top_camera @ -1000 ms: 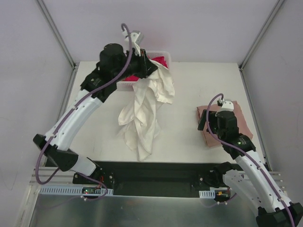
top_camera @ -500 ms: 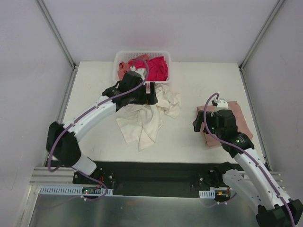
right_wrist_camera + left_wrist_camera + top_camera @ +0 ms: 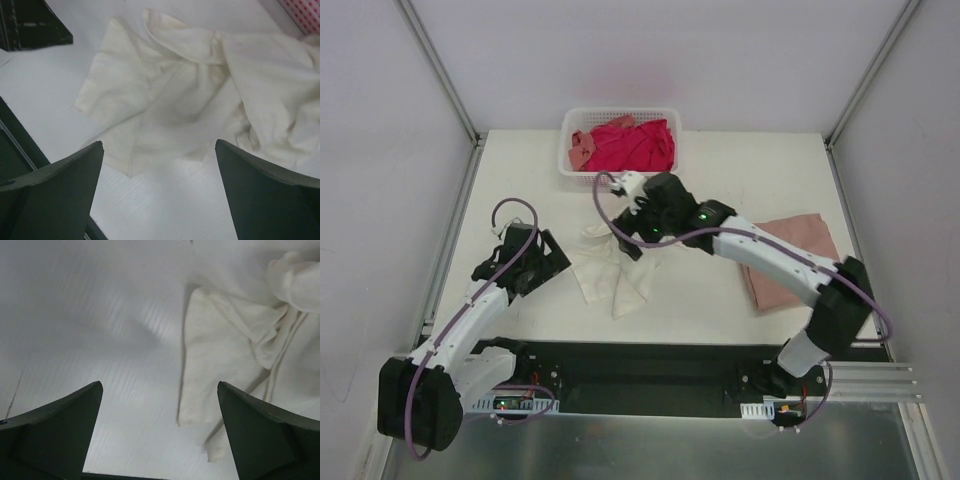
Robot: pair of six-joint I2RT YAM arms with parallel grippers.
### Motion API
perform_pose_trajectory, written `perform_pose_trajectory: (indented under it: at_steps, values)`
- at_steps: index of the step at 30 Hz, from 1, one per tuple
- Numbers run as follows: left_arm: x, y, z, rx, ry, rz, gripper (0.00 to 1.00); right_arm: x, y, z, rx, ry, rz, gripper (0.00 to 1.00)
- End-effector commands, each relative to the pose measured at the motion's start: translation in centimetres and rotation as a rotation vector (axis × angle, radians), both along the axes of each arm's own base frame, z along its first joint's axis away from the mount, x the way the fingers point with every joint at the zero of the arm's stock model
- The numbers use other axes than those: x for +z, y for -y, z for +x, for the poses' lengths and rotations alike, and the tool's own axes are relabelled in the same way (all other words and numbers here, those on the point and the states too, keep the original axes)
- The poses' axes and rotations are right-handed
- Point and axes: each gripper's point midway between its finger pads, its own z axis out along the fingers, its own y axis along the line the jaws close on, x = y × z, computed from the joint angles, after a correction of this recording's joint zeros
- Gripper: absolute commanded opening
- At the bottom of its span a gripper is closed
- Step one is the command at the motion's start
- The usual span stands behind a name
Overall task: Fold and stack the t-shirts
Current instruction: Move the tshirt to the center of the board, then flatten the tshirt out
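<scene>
The cream shirt [image 3: 170, 95] lies rumpled about the middle of the bench [image 3: 740, 170], a little toward the left edge, between the basket [image 3: 620, 112] at the far edge and my bases at the near edge. I judge the step in hand to be spreading it flat before any fold.

My right claw [image 3: 159, 145] hovers over the shirt with its fingers apart and nothing between them. My left claw [image 3: 157, 387] sits low just beside the shirt's left border, also spread wide and empty.

The cloth is bunched thickest at its far end, under my right arm. It narrows to a loose tip that points at the near edge. So its long axis runs roughly far to near, leaning slightly toward the near left corner. I cannot tell which end is collar and which is hem.

Next, I think each claw should take one side of the same end and close on a single layer. Then they can draw apart to pull out the creases.

A pink shirt [image 3: 790, 262] lies folded by the right edge, well apart. A red shirt [image 3: 635, 145] and a salmon shirt [image 3: 582, 148] wait in the basket.
</scene>
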Motion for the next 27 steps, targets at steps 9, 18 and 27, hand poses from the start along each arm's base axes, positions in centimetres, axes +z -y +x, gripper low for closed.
perform_pose_trajectory:
  at_steps: [9, 18, 27]
  values:
    - [-3.6, -0.9, -0.9, 0.09, -0.145, -0.024, 0.99, -4.1, -14.9, 7.5, 0.261, 0.053, -0.08, 0.94]
    - [-4.0, -1.2, -0.8, 0.1, -0.157, -0.015, 0.99, -9.8, -17.9, 11.2, 0.215, 0.083, -0.104, 0.77]
    - [-3.9, -0.4, 0.6, 0.078, -0.144, -0.046, 0.99, -4.1, -16.3, 11.5, 0.101, 0.13, 0.014, 0.04]
